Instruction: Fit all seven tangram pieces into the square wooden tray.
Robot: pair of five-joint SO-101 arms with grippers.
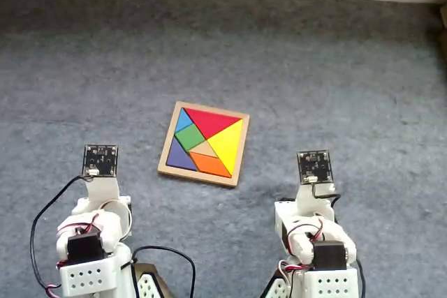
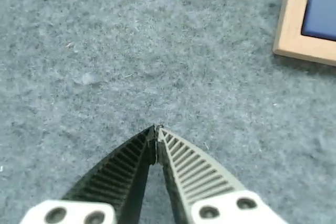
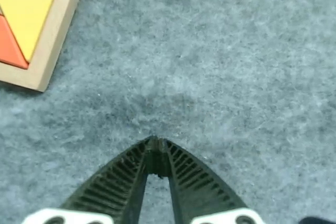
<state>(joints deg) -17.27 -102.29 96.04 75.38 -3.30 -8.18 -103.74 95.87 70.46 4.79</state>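
Full tray [image 1: 198,176] on grey carpet [image 1: 335,82], an arm parked either side.

The left gripper [image 2: 156,129] has its ribbed fingers pressed together on nothing, over fuzzy pile, with a pale wood corner of the tray cut off nearby. From above, each arm's camera board [image 1: 101,160] covers its fingertips. Between the arms the square tray lies slightly askew, and seven flat coloured pieces [image 1: 209,122] sit flush inside. The right gripper [image 3: 156,141] is likewise closed and empty, near another cropped corner.
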